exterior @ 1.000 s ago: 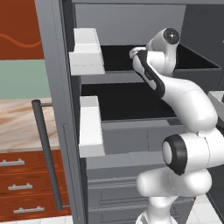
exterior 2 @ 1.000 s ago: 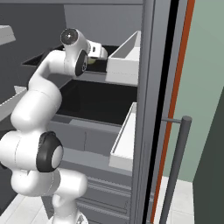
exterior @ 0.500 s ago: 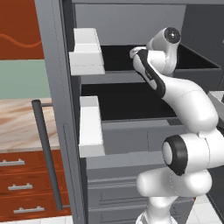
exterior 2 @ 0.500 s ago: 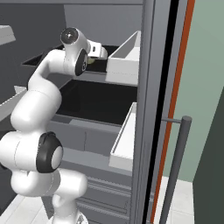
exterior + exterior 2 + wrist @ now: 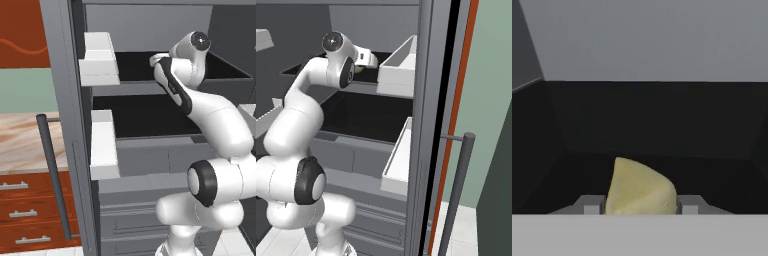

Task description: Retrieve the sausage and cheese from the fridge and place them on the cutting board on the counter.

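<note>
The grey fridge (image 5: 65, 100) stands open, and my arm reaches into its dark upper shelf (image 5: 131, 66). In the hand view the yellowish cheese (image 5: 641, 190) sits on the shelf floor between my two fingertips, which press on both its sides. My gripper (image 5: 641, 206) is shut on the cheese. From the right base view a bit of the cheese (image 5: 359, 69) shows just under the gripper (image 5: 367, 61). A strip of the marbled counter (image 5: 20, 145) lies left of the fridge door. The sausage and the cutting board are out of view.
White door bins (image 5: 100, 60) (image 5: 104, 145) hang on the left door, close beside my arm. More bins (image 5: 398, 67) (image 5: 398, 155) line the right door. A long bar handle (image 5: 52, 175) runs down the left door, with red-brown drawers (image 5: 20, 210) behind it.
The fingers have closed in onto the cheese. The arm has stayed in the upper shelf.
</note>
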Controlling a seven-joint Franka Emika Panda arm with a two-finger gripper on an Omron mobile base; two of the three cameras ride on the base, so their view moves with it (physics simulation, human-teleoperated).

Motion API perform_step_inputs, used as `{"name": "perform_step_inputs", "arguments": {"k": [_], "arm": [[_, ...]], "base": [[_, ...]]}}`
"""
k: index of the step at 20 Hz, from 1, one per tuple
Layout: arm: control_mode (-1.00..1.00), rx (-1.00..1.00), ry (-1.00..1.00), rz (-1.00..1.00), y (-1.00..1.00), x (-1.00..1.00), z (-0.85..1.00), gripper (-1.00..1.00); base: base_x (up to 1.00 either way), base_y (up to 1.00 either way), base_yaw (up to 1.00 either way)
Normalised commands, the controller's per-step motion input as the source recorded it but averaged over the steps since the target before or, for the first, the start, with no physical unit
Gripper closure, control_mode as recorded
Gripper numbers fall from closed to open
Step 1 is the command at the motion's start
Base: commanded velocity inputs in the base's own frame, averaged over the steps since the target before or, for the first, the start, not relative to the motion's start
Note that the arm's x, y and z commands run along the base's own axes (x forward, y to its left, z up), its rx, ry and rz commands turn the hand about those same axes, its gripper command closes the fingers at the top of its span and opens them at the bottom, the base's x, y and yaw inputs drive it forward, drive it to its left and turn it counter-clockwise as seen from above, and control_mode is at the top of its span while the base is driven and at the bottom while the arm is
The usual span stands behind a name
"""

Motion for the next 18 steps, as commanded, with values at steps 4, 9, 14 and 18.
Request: {"name": "perform_step_inputs", "arguments": {"k": [4,9,14,18], "arm": [[-1.00,0.01,-0.12,0.00,0.00,-0.57,0.06,1.00],[-1.00,0.01,-0.08,0.00,0.00,-0.69,0.00,1.00],[-1.00,0.06,0.00,-0.01,0.00,-0.67,0.04,1.00],[-1.00,0.00,0.00,-0.03,0.03,-0.72,0.00,1.00]], "base": [[0.00,0.00,0.00],[0.00,0.00,0.00],[0.00,0.00,0.00],[0.00,0.00,0.00]]}}
